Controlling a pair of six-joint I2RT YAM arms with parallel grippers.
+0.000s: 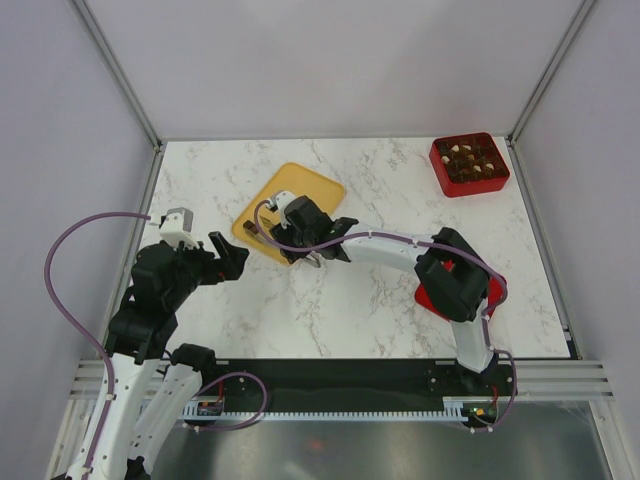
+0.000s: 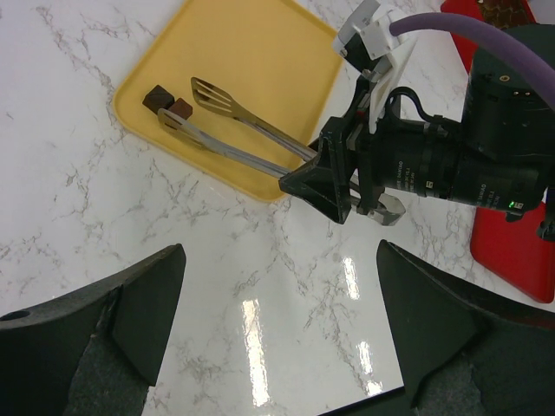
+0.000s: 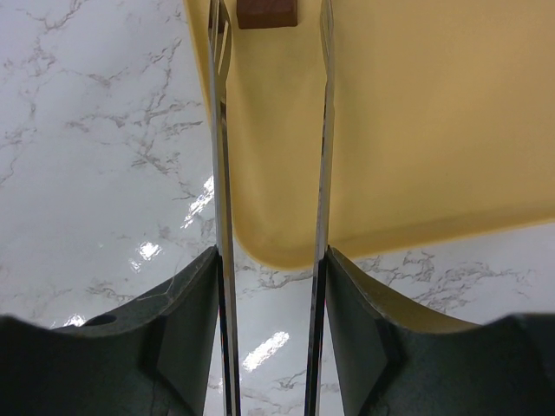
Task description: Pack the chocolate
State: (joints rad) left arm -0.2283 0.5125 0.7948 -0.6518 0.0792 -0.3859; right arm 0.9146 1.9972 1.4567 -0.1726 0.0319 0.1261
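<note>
From overhead, I am seeing the right arm reaching left across the marble table (image 1: 360, 310). The right gripper (image 1: 302, 245) is hanging at the near corner of the yellow tray (image 1: 300, 190). The left gripper (image 1: 230, 255) is hovering just beside the tray's left edge, apart from it. The red gridded box (image 1: 480, 190) is sitting at the far right corner, well apart from the tray, with chocolate pieces (image 1: 462, 158) lying in its compartments. A flat red panel (image 1: 427, 298) is showing under the right arm's elbow.

Through the left wrist camera, the left gripper (image 2: 279, 260) is hanging over bare marble with its jaws spread wide and nothing between them. Ahead, the right gripper (image 2: 334, 186) is clamping the handle end of metal tongs (image 2: 212, 94), which are stretching over the tray. A dark chocolate piece (image 2: 156, 97) and a reddish-brown chocolate piece (image 2: 180, 107) are lying side by side near the tray's left corner. The reddish-brown one is sitting right at the tip of the lower tong arm.

Through the right wrist camera, the right gripper (image 3: 270, 260) is pressing its fingers (image 3: 182, 321) against both tong arms, which are running parallel with a gap between them. The reddish-brown piece (image 3: 267, 13) is lying on the tray between the two tips. I cannot tell whether the tips are touching it.
</note>
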